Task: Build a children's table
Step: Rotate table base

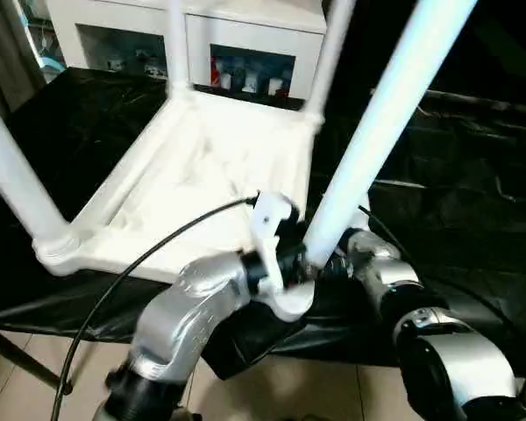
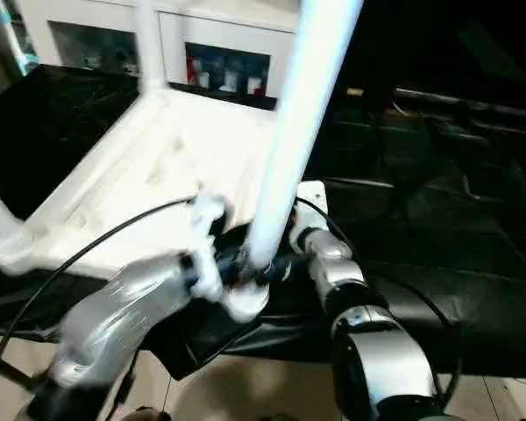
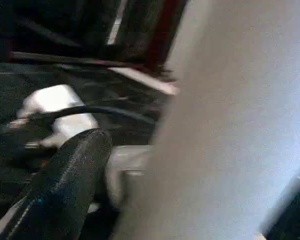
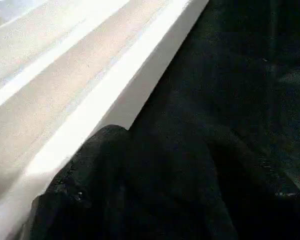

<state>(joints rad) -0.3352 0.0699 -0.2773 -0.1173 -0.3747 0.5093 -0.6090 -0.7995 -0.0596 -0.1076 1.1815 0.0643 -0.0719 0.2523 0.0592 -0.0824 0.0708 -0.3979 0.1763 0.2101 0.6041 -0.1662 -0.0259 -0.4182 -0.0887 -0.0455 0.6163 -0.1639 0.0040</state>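
Because the fourth leg is leaning toward one o'clock instead of standing plumb like the three seated ones, it is likely risking a jam or a slip at the near right corner socket. The children's table is lying top-down on the black-draped table. The left pincer is clasping the leg's base, forearm reaching in from seven o'clock. The right pincer is crowding in from five o'clock; its grip I cannot tell.
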